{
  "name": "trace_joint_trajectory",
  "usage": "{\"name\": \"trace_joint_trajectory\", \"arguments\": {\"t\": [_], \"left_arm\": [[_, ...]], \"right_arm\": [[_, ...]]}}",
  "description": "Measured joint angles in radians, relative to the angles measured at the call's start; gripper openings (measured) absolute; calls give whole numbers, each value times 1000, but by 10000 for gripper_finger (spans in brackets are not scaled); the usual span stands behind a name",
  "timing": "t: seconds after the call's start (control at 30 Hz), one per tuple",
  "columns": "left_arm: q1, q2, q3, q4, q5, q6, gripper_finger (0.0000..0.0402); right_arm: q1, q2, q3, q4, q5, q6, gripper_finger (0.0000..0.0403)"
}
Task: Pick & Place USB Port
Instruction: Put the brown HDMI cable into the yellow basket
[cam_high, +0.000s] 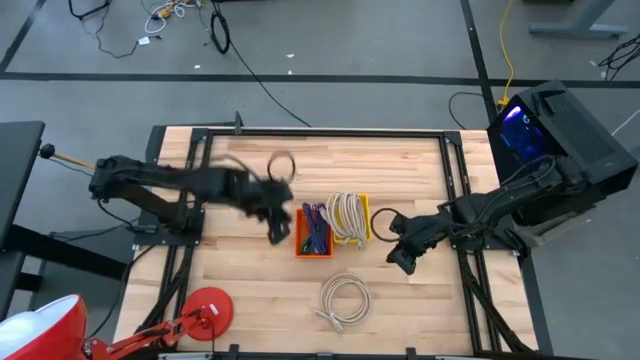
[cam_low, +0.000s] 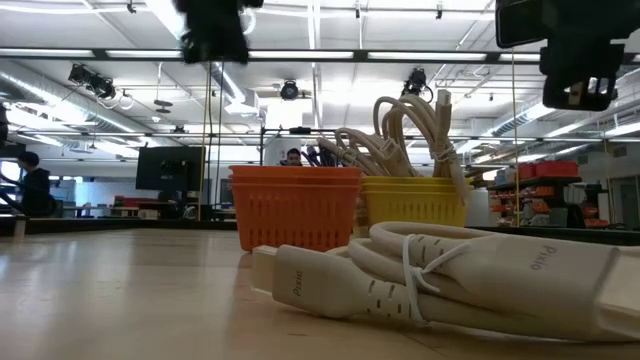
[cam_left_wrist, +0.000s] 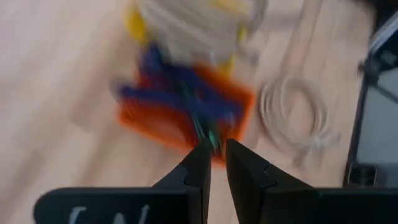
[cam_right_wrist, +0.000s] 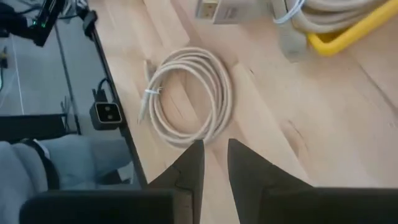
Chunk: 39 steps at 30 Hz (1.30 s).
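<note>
An orange basket (cam_high: 313, 240) holding blue and purple cables stands mid-table, with a yellow basket (cam_high: 352, 218) of white cables against its right side. A coiled white cable (cam_high: 345, 298) lies flat on the table nearer the front edge. My left gripper (cam_high: 277, 222) hovers just left of the orange basket (cam_left_wrist: 186, 118), fingers slightly apart. A thin green-blue streak (cam_left_wrist: 209, 134) shows at its fingertips in the blurred left wrist view. My right gripper (cam_high: 403, 257) hovers right of the baskets, slightly open and empty, and the white coil (cam_right_wrist: 186, 96) lies ahead of it. My left gripper is slightly open, pointing down beside the orange basket's left edge. A green-blue streak (cam_left_wrist: 209, 134) meets its fingertips, but the blur hides whether the fingers touch it or it lies in the basket beyond.
A dark loop of the arm's own cable is on each gripper. A red lamp (cam_high: 205, 310) stands at the front left. A black box (cam_high: 560, 140) sits off the table's right edge.
</note>
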Motion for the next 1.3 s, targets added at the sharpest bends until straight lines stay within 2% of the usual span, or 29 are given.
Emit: {"name": "trace_joint_trajectory", "arguments": {"t": [0.07, 0.13, 0.23, 0.3, 0.33, 0.4, 0.63, 0.83, 0.93, 1.07, 1.3], "left_arm": [[-41, 2, -84, 33, 0, -99, 53], [-73, 2, -176, 142, 12, -221, 53], [-122, 3, -317, 420, 74, -426, 53], [-161, 22, -388, 678, 93, -562, 53], [-182, 34, -410, 763, 93, -612, 53], [-226, 77, -421, 821, 76, -705, 53], [-340, 298, -265, 810, 53, -867, 53], [-325, 468, -89, 762, 59, -904, 53], [-311, 543, -8, 720, 127, -901, 53], [-307, 595, 57, 710, 167, -893, 53], [-301, 636, 72, 665, 183, -876, 53]], "right_arm": [[-12, -1, 0, 0, 3, -28, 73], [-28, -9, 0, 0, 19, -55, 73], [-62, -27, 0, 31, 25, -115, 73], [-88, -45, 0, 24, 23, -166, 73], [-103, -55, 0, 18, 20, -199, 73], [-136, -78, 1, -13, 14, -263, 73], [-259, -176, 1, -62, 12, -472, 73], [-346, -245, 1, -70, 1, -570, 73], [-374, -271, 1, -62, -35, -588, 73], [-385, -307, 1, -88, -67, -599, 73], [-385, -345, 1, -102, -66, -588, 73]]}}
